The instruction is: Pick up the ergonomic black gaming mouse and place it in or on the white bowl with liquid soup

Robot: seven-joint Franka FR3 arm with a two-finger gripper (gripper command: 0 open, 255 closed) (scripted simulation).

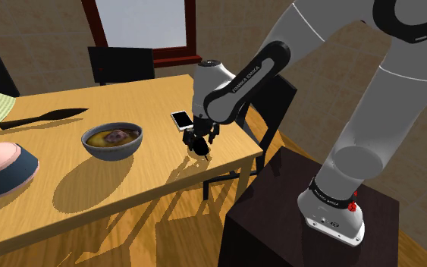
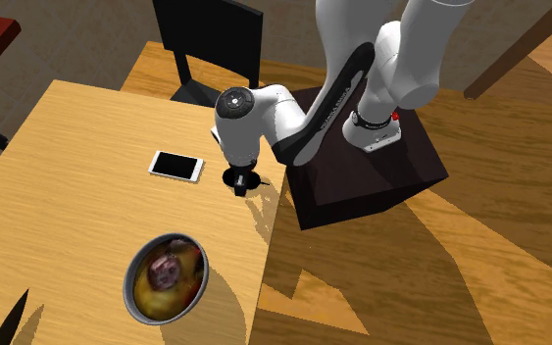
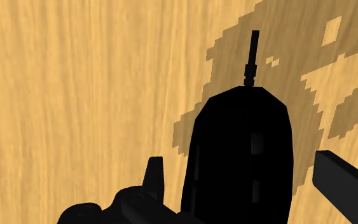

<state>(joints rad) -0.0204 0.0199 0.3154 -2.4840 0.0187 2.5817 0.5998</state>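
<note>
The table (image 3: 75, 95) is light wood with visible grain. The mouse (image 3: 244, 153) is matt black; the bowl (image 1: 113, 152) is smooth grey.

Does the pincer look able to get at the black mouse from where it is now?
Probably yes. The pincer sits just over the black mouse, its open fingers flanking it with gaps both sides; nothing stands between them, and the smartphone lies apart.

The table (image 1: 143, 95) is brightly and warmly lit, hard dark shadows being cast across it by the arm (image 1: 242, 76) and bowl (image 1: 111, 154), their edges rendered jagged in the wrist view.
</note>
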